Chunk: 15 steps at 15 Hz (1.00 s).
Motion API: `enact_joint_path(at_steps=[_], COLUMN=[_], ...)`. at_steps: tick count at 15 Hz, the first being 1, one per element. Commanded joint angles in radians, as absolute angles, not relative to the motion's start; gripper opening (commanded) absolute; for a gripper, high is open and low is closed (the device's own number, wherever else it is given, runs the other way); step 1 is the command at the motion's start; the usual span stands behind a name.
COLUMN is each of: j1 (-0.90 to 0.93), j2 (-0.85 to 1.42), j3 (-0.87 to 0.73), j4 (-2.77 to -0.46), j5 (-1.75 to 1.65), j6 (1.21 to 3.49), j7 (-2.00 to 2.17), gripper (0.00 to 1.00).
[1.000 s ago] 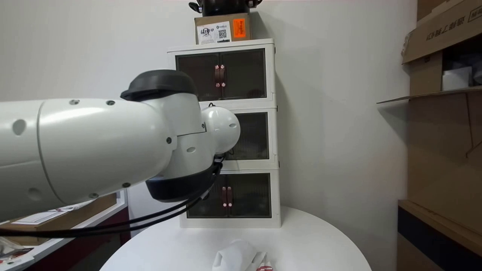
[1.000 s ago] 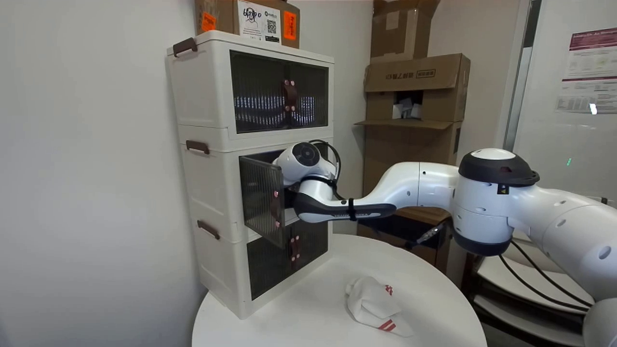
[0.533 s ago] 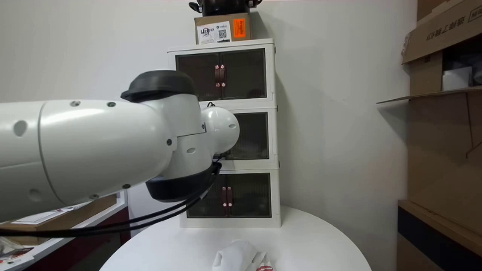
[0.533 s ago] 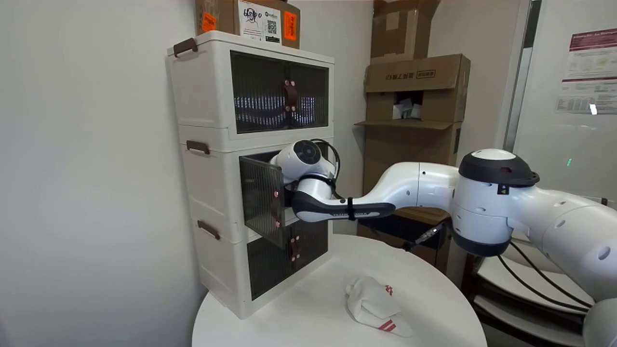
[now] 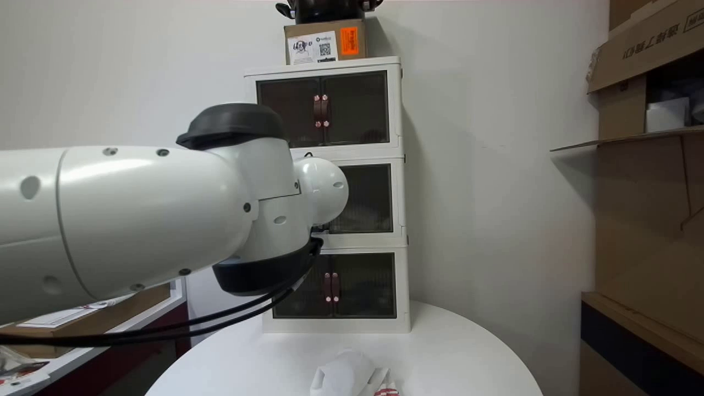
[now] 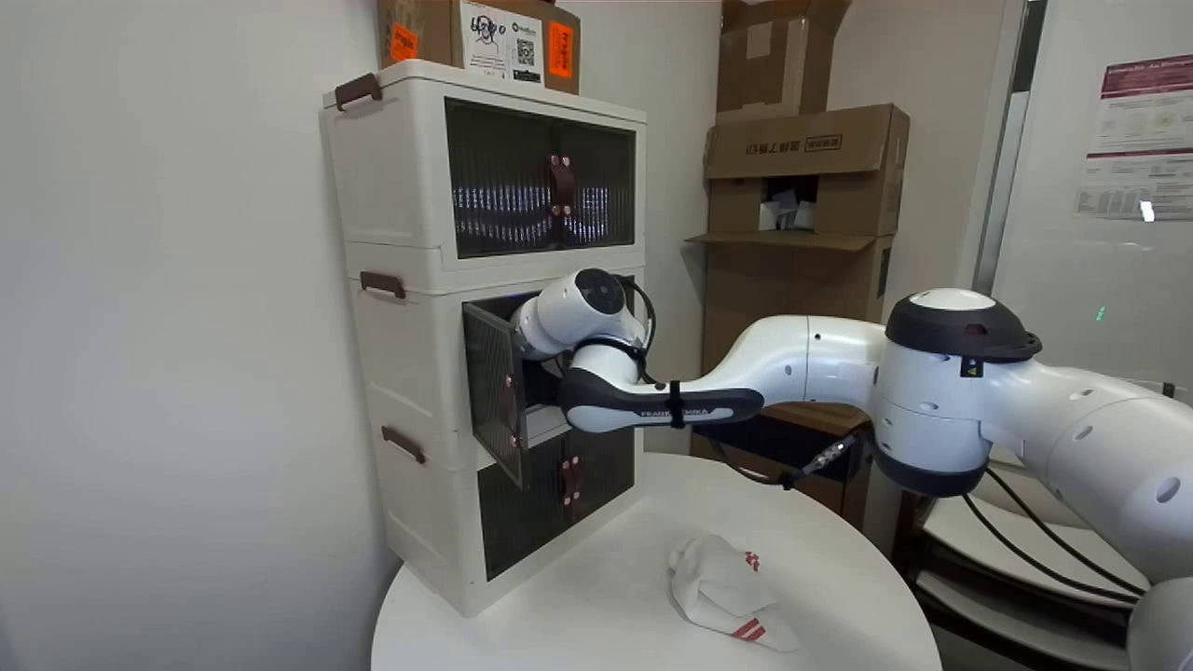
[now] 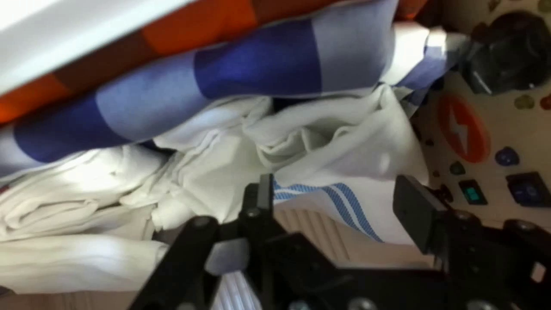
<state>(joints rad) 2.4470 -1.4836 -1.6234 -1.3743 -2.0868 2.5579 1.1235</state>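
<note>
My gripper (image 7: pixel 335 193) is open inside the middle compartment of the white cabinet (image 6: pixel 410 363). A white cloth with blue stripes (image 7: pixel 361 193) lies in front of and between the fingers; no grip on it shows. More folded white cloths (image 7: pixel 215 168) lie to the left. Above them are a blue-and-white checked cloth (image 7: pixel 258 64) and an orange-and-brown cloth (image 7: pixel 198 26). In an exterior view the compartment's ribbed door (image 6: pixel 494 391) stands open beside my wrist (image 6: pixel 569 317). The gripper itself is hidden in both exterior views.
A crumpled white cloth with red stripes (image 6: pixel 722 592) lies on the round white table (image 6: pixel 596 624). A pale patterned surface (image 7: pixel 495 181) borders the gripper's right side. The upper doors (image 6: pixel 541 182) and lower doors (image 6: pixel 550 503) are shut. Cardboard boxes (image 6: pixel 792 308) stand behind.
My wrist has shifted slightly left, deeper towards the compartment, in an exterior view. The open door has swung a little wider. The cloth on the table has not moved.
</note>
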Motion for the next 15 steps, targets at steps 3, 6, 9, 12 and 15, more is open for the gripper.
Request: enact_joint_path(at_steps=[3,6,9,12,15], j1=[2.444,2.456,2.455,2.457,2.443], j2=[-1.484,-1.484,-1.484,-1.484,-1.461], j3=[-1.655,-1.665,-1.666,-1.652,-1.627], j4=[-1.381,-1.362,-1.357,-1.348,-1.351], j5=[-2.008,-1.993,-2.008,-2.02,-2.042], j6=[2.618,2.646,2.67,2.703,2.654], j7=[1.148,1.141,1.15,1.165,1.21], gripper=[0.26,0.02,0.0,0.0,0.0])
